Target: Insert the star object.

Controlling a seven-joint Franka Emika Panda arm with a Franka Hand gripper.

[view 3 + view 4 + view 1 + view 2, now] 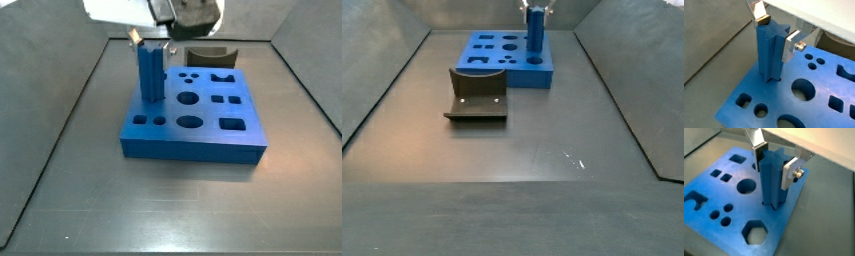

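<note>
Keep star object (769, 52) vertical; press straight down until ridges seat fully in star hole midway along one edge of blue block (811, 107). Avoid twisting. Star object upright, lower end already entered. Gripper (773, 159) directly above block, pointing down, fingers clamped on prism's top; fixture (477, 95) at 7 o'clock from block.

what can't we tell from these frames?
- How deep the star object sits in the blue block: its foot hides the hole in both wrist views; too small in both side views.
- Gripper: body cut off by the frame edge in wrist views.
- Fixture: mostly hidden behind the block in a side view.
</note>
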